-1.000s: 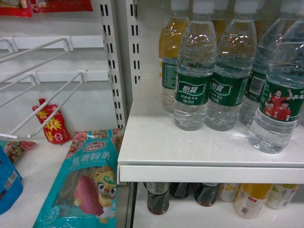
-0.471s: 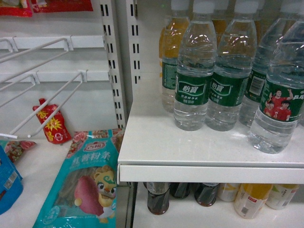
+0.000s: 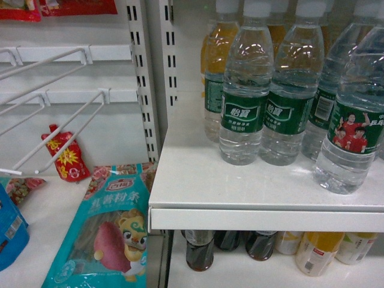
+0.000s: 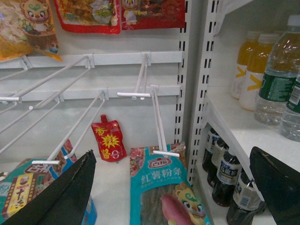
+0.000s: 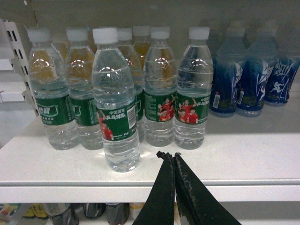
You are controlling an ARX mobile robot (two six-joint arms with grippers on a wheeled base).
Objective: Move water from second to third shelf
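Here's the white shelf [image 3: 264,186] from the head view, lined with bottles, and no gripper anywhere in that picture. The water [image 3: 355,114] stands upright at the front right of the group, nearest the shelf's edge, its green label showing red-shirted players. The right wrist view shows the same water [image 5: 115,101] out ahead of its row, closest to the lip of the shelf [image 5: 234,159], with more green-labelled bottles [image 5: 159,89] lined up behind it. That view also picks up blue-labelled bottles [image 5: 255,75] further right, which the head view misses entirely.

The right gripper [image 5: 168,157] sits low at the shelf edge, just right of the water and not touching it, its two dark fingers pressed together with nothing between them.

Over to the left wrist view: the left gripper [image 4: 176,176] is spread wide, one finger at each lower corner, facing the neighbouring bay of wire hooks [image 4: 140,89], a red pouch [image 4: 108,139] and a teal snack bag [image 4: 161,187]. Dark cola bottles [image 4: 228,176] stand on the shelf below; the head view shows only their lower parts.
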